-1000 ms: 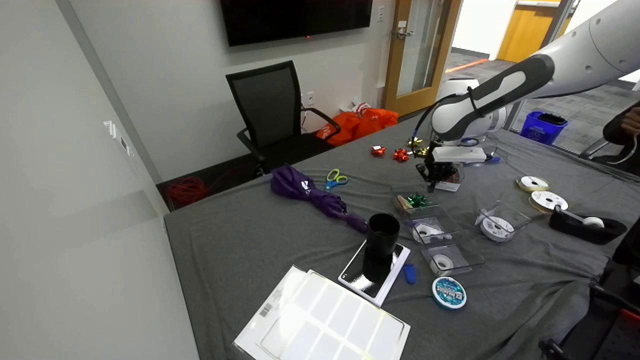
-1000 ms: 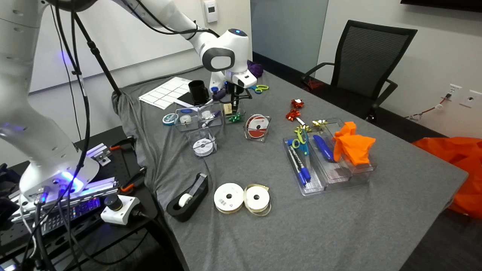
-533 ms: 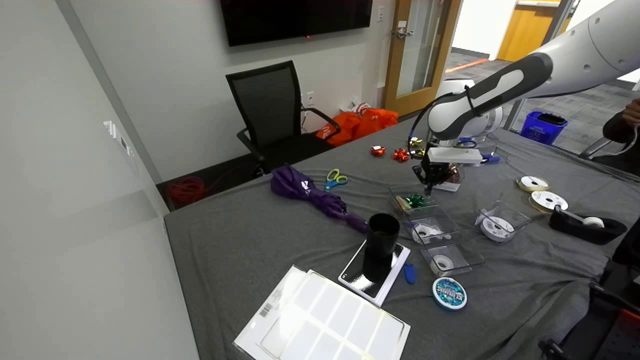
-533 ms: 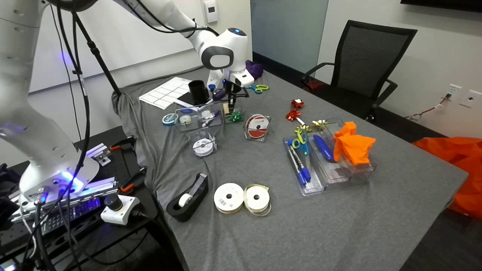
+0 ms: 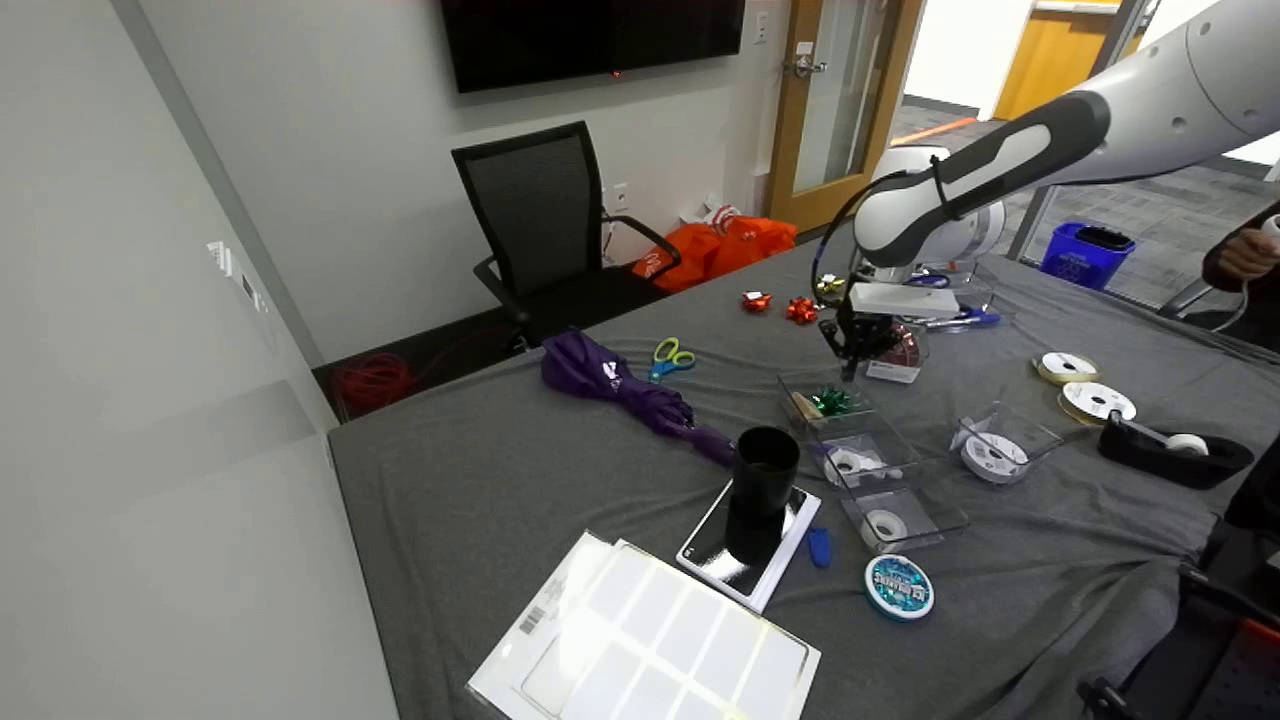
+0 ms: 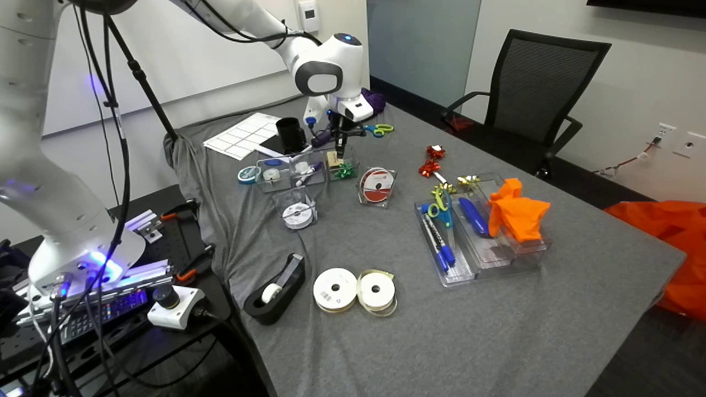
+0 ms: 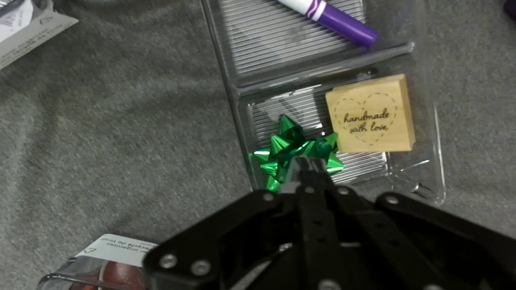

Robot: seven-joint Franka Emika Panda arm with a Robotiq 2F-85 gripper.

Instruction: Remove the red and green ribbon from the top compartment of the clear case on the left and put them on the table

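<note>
A shiny green ribbon bow (image 7: 279, 144) lies in the end compartment of the clear case (image 7: 322, 69), beside a wooden stamp block (image 7: 365, 139). The bow shows in both exterior views (image 5: 832, 402) (image 6: 346, 170). Red ribbon bows (image 5: 801, 310) (image 6: 429, 167) lie on the dark grey table (image 5: 520, 450), outside the case. My gripper (image 7: 310, 161) points down above the green bow and hides part of it in the wrist view. It is above the compartment in both exterior views (image 5: 849, 374) (image 6: 340, 155). Its fingertips are together with nothing visible between them.
A purple marker (image 7: 346, 26) lies in the neighbouring compartment. A boxed red spool (image 6: 376, 186) stands close by the case. A black mug (image 5: 765, 470), a purple umbrella (image 5: 640, 395) and scissors (image 5: 671, 360) are nearby. A clear organizer (image 6: 499, 259) stands farther off.
My gripper has risen a little and shifted slightly over the end compartment. The green bow has stayed in the case. The red bows have not moved.
</note>
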